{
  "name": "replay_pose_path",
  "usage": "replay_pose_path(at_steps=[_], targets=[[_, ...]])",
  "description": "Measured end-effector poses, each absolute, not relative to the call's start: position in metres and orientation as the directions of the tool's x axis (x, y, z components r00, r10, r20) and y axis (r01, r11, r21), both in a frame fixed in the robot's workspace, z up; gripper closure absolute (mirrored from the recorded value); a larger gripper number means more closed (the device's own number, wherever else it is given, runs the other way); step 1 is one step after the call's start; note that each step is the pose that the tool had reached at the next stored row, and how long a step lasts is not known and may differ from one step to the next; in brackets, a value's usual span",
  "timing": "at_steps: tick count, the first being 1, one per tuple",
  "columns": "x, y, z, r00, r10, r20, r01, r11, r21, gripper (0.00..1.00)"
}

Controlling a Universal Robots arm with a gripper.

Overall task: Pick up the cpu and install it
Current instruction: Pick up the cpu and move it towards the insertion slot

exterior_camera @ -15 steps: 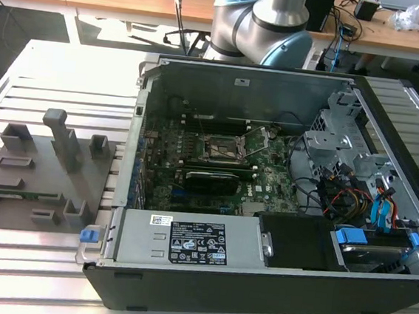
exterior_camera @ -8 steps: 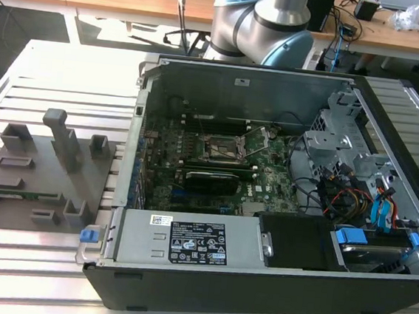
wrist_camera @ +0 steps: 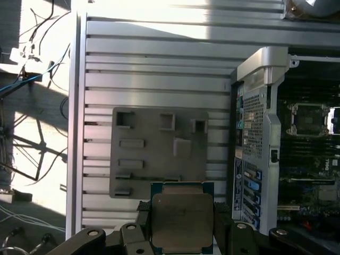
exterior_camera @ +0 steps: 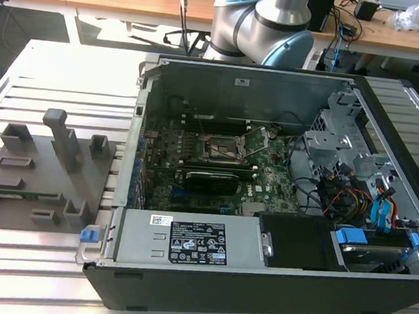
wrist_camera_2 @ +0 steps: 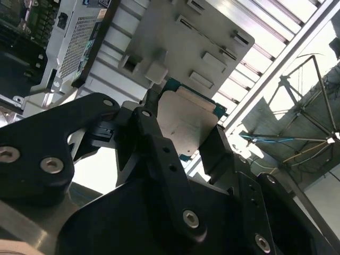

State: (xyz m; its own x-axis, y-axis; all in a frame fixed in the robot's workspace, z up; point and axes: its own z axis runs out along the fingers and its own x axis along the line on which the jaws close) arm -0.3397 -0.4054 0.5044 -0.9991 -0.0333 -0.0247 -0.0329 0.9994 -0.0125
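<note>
From my remote station: the hand (wrist_camera: 182, 226) is clamped on the cpu (wrist_camera: 181, 212), one black finger (wrist_camera: 144, 223) against each side of the chip, jaws only as wide as the chip itself. In the first wrist view the cpu's metal plate faces the camera, its near edge cut off, with the grey holder plate (wrist_camera: 159, 154) and the slats of the bench (wrist_camera: 159, 64) behind it. The second wrist view has the same grip from a slant (the finger (wrist_camera_2: 154, 138) hides one edge of the cpu (wrist_camera_2: 186, 114)); I cannot make out the chip's underside. The exterior view gives what the wrist cameras do not: the arm (exterior_camera: 263, 21) rising behind the far wall of the open computer case (exterior_camera: 257, 280), the silvery socket frame (exterior_camera: 221, 149) on the board inside, and the grey holder plate (exterior_camera: 40, 178) towards the bench's edge on the exterior view's left, just beside the case.
</note>
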Motion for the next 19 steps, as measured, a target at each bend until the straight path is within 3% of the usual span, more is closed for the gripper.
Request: replay_pose_path(at_steps=[19], targets=[[-0.33,-0.405,0.482,-0.999,-0.033,-0.025,-0.033,0.999,-0.012,0.45]])
